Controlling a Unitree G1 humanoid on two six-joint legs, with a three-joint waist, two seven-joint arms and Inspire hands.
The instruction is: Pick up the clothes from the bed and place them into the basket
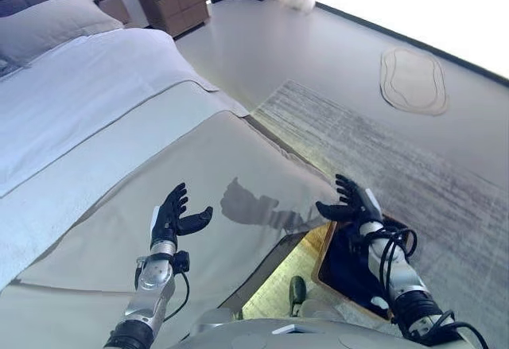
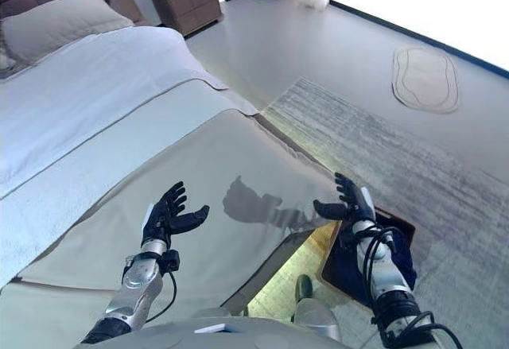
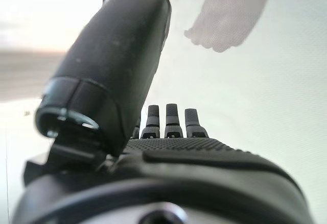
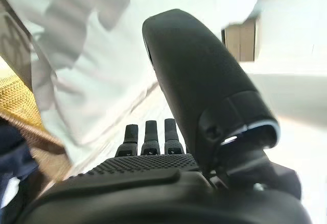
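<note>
Both our dark hands, left [image 1: 173, 218] and right [image 1: 352, 203], hover empty, fingers spread, over the beige bed's [image 1: 215, 166] foot corner. Navy clothes [image 2: 398, 257] already fill the brown basket [image 1: 324, 255]; we judge the job done.

clothes: dark navy cloth [image 2: 398, 263], bunched, lying inside the basket
basket: tan woven rectangular basket [image 1: 324, 252], on the floor just beside the bed's foot corner
bed: beige-covered bed [image 1: 199, 166]

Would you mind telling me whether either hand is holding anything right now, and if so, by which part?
Nothing is held. The left hand hovers open over the bed; the right hand is open above the basket.
</note>
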